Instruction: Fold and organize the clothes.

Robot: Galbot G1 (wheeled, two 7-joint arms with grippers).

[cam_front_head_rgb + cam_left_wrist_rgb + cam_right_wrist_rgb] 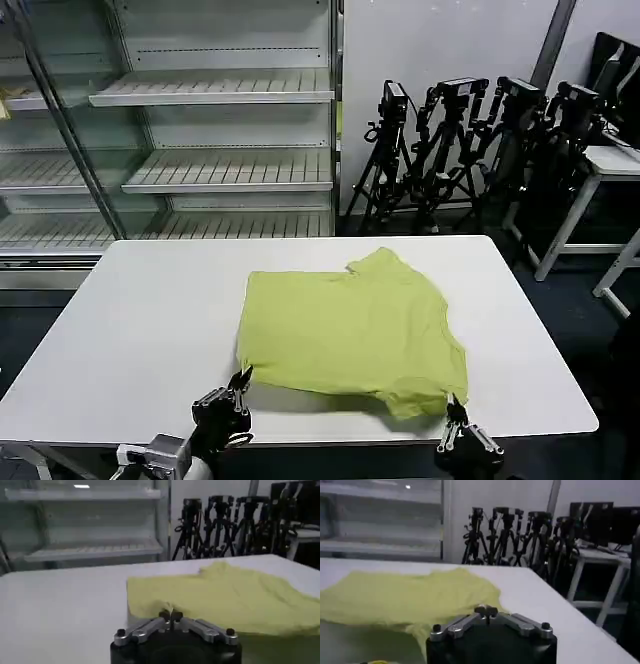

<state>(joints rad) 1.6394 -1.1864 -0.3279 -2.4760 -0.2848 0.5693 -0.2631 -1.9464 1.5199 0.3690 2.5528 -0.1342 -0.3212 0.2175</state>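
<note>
The clothes are one lime-green T-shirt lying in the middle of the white table, with a sleeve pointing toward the far side. My left gripper is at the shirt's near left corner, shut on a small peak of fabric. Over at the near right corner, my right gripper is shut on the shirt's edge. A shadow runs under the near edge, which is held well up off the table. The shirt spreads away from the left fingers, and the shirt lies beyond the right ones.
Bare table surrounds the shirt on the left, right and far sides. Behind the table stand an empty shelving unit and a cluster of black tripods. A white side table is at the far right.
</note>
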